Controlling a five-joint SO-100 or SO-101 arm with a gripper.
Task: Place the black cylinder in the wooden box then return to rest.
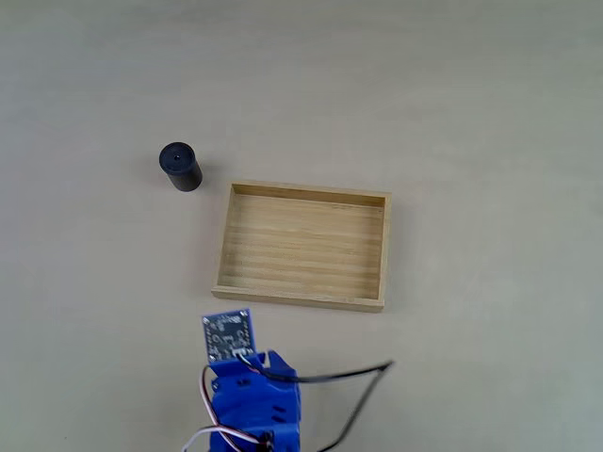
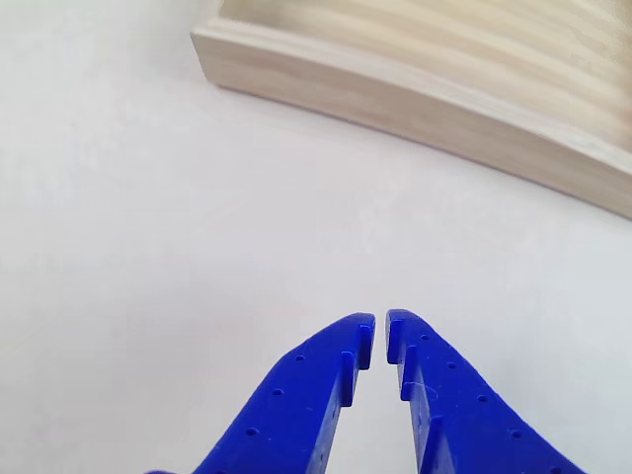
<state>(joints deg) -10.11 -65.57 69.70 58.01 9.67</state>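
The black cylinder (image 1: 179,166) stands upright on the pale table, up and to the left of the wooden box (image 1: 302,293). The box is a shallow light-wood tray with nothing inside. My blue arm sits at the bottom of the fixed view, below the box's near wall and far from the cylinder. In the other view my gripper (image 2: 380,334) is shut, its blue fingertips (image 2: 346,346) nearly touching with nothing between them, hovering over bare table just short of the box's near wall (image 2: 415,99).
A small blue circuit board (image 1: 228,334) is mounted on the arm, and a black cable trails to its right, with white and red wires on its left. Bare pale table surrounds the box and cylinder.
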